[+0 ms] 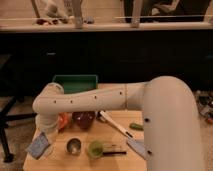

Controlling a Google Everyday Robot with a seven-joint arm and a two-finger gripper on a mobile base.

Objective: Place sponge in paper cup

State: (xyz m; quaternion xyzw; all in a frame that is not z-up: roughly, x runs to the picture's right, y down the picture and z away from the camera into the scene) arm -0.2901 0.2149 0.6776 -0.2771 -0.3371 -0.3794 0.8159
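The sponge, a small blue-grey pad, hangs tilted at the front left corner of the table. My gripper points down from the white arm's wrist and is shut on the sponge's upper edge. The paper cup is hidden behind the sponge and the gripper. Only a pale patch shows where it stood.
A small metal cup and a green cup stand to the right of the sponge. A dark red bowl, an orange bowl and a green tray lie behind. A white utensil and a larger pale blue-grey piece lie at right.
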